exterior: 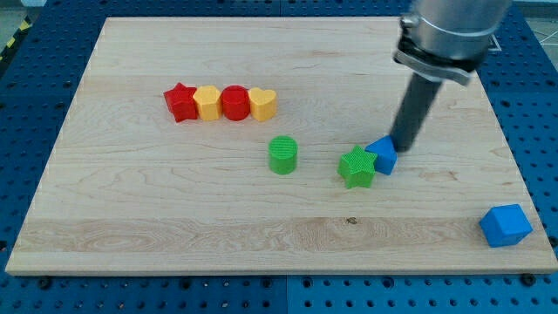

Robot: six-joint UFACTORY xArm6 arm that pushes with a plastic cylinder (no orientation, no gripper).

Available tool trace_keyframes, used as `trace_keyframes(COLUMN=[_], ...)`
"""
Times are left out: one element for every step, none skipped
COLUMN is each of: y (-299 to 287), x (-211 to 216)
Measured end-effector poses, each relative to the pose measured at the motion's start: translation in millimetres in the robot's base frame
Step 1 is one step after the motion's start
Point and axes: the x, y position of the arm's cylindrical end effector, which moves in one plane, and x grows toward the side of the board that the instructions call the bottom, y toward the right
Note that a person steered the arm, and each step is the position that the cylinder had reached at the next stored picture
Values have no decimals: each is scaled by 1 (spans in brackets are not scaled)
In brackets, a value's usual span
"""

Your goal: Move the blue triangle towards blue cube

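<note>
The blue triangle [383, 155] lies right of the board's middle, touching the green star [357, 167] on its left. The blue cube [505, 225] sits near the board's bottom right corner, far from the triangle. My tip [402, 148] rests on the board at the triangle's upper right edge, touching it or nearly so. The dark rod rises from there up and to the right into the silver arm [449, 35] at the view's top.
A green cylinder [282, 154] stands left of the green star. A row of a red star [180, 102], a yellow block [207, 102], a red cylinder [234, 102] and a yellow heart [262, 104] lies at upper left. The wooden board [174, 218] sits on a blue perforated table.
</note>
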Motion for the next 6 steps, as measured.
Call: trace_keyframes(y=[-61, -99, -100, -67, -50, -36], x=[-8, 1, 9, 8, 9, 23])
